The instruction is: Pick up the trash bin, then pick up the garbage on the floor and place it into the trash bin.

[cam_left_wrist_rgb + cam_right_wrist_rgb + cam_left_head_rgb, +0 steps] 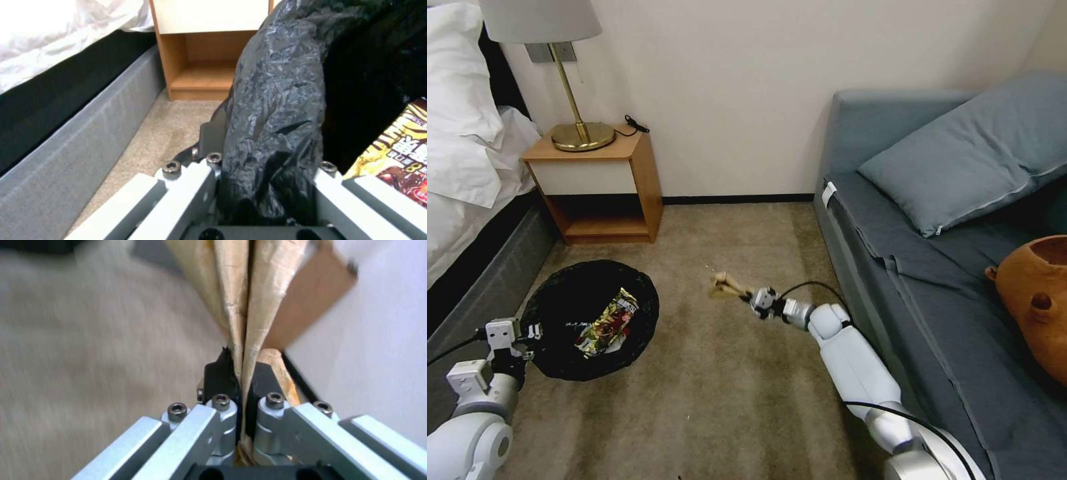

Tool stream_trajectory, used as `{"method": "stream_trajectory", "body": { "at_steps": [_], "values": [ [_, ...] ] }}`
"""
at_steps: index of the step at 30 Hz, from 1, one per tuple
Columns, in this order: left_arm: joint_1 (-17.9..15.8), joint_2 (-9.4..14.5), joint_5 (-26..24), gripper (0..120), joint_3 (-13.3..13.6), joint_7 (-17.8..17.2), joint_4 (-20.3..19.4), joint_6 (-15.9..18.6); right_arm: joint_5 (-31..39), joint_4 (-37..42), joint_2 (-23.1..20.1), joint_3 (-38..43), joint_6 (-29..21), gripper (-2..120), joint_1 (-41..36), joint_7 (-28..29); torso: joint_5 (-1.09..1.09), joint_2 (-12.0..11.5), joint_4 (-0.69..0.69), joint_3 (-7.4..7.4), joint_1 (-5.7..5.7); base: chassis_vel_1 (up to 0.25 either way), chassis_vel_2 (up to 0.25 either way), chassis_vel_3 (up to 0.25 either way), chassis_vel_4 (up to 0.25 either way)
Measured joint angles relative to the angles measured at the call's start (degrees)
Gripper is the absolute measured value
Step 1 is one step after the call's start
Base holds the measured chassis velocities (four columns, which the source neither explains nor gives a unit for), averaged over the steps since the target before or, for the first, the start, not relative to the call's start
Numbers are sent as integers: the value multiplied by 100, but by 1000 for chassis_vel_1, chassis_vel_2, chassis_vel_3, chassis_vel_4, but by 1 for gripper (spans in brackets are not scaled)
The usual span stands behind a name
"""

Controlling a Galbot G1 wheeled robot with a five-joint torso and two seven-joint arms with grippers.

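One tan paper bag hangs clear of the carpet, pinched flat between the clenched jaws of the right gripper, midway between the trash bin and the grey sofa. The bin sits tilted near the bedside table; the left gripper grips its black liner rim; a gold-brown wrapper lies inside.

Bedroom (hotel-like): bed, lamp on nightstand, sofa
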Motion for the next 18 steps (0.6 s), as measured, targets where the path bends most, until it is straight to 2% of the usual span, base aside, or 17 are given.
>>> {"method": "stream_trajectory", "body": {
  "at_steps": [1, 3, 4, 5, 6, 7, 9, 13, 18],
  "values": [
    [3, -15, 34, 3, 36, -2, -30, 0, 368, 598, -151, -289, -255, 0, -93, 20, 0, 0, 0, 0, 0, 0, 0, 0, 0],
    [3, -20, 43, 3, 48, -5, -37, 0, 475, 826, -195, -379, -326, 0, -125, 30, 0, 0, 0, 0, 0, 0, 0, 0, 0],
    [3, -31, 70, 3, 96, -13, -65, 0, 695, 1400, -289, -609, -522, 0, -206, 45, 0, 0, 1, 0, 0, 0, 0, 0, 0],
    [3, -31, 70, 3, 96, -13, -65, 0, 695, 1400, -289, -609, -522, 0, -206, 45, 0, 0, 1, 0, 0, 0, 0, 0, 0],
    [-4, -39, 102, 3, 153, -29, -82, 1, 957, 1903, -372, -843, -723, 0, -285, 71, 0, 0, 1, 0, 0, 0, 0, 0, 0],
    [-4, -39, 102, 3, 153, -29, -82, 1, 957, 1903, -372, -843, -723, 0, -285, 71, 0, 0, 1, 0, 0, 0, 0, 0, 0],
    [-42, -80, 193, 3, 277, -79, -97, 14, 1468, 2560, -441, -1241, -988, 0, -380, 99, 0, 0, 0, -1, 0, 0, 0, 0, 0],
    [-111, -150, 285, 3, 425, -118, -113, 42, 1923, 2903, -388, -1660, -1160, 0, -547, 173, -1, 0, 0, 0, 0, 0, 0, 0, 0],
    [-192, -185, 344, 3, 575, -213, -175, 111, 2063, 2664, -194, -2071, -1020, 0, -645, 204, -1, 0, 1, 0, 0, 0, 0, 0, 0]
  ]
}}
